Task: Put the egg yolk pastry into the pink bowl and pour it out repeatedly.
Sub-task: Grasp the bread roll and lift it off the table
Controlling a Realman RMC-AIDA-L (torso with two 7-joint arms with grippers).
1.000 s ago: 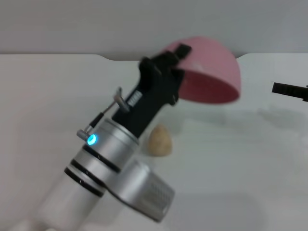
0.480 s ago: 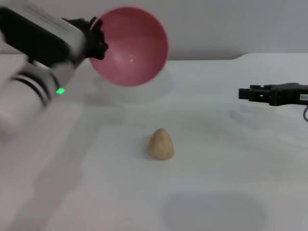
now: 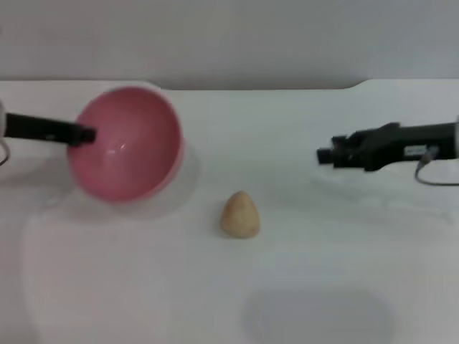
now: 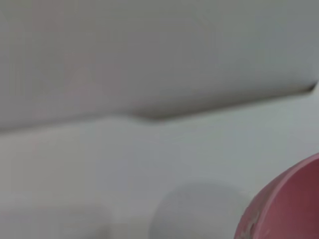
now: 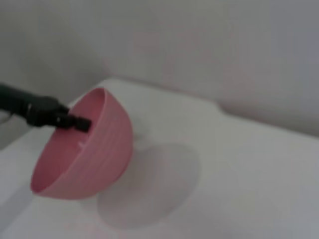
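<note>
Bare table surrounds the egg yolk pastry; the pink bowl hangs well left.

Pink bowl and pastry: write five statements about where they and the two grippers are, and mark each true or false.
1. The egg yolk pastry lies inside the pink bowl. False: it sits on the white table, apart from the bowl.
2. The left gripper holds the pink bowl by its rim. True.
3. The bowl stands upright with its opening facing straight up. False: it is tilted, its hollow turned toward the head camera.
4. The right gripper is gripping the pastry. False: it is off to the right of the pastry, not touching it.
5. The bowl is to the left of the pastry in the head view. True.
</note>
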